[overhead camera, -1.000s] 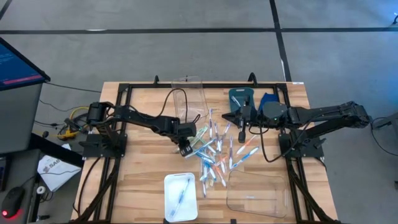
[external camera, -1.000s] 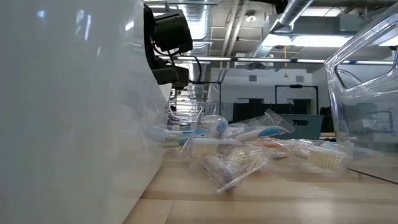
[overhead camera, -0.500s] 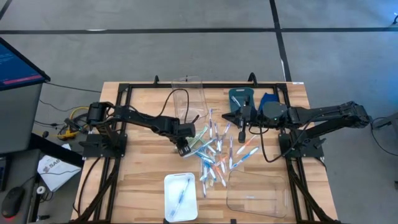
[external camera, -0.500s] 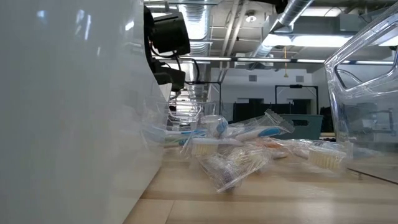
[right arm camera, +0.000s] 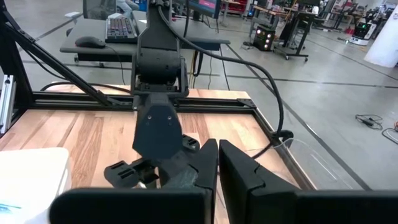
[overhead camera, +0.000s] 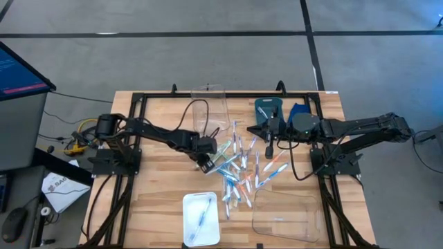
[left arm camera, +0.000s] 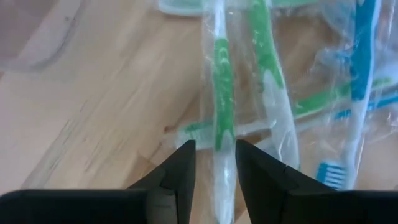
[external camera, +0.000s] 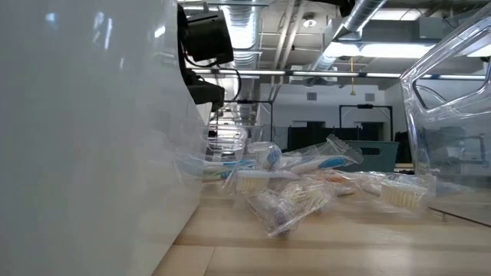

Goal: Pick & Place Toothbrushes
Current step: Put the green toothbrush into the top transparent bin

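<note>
Left wrist view: translucent green-striped toothbrush (left arm camera: 222, 93)

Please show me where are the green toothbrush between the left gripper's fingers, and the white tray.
Green-and-white plastic toothbrush (left arm camera: 222, 93): left wrist view, on its green handle stripe.
White rectangular tray (overhead camera: 201, 209): high view, on a bare part of its floor.

bright, even overhead light; soft shadows on table (overhead camera: 159, 187); ceiling lamps (external camera: 349, 47) glare in low view; near white bin (external camera: 84, 138) blurred; left wrist view soft.

Overhead, table-level and two wrist-mounted views
</note>
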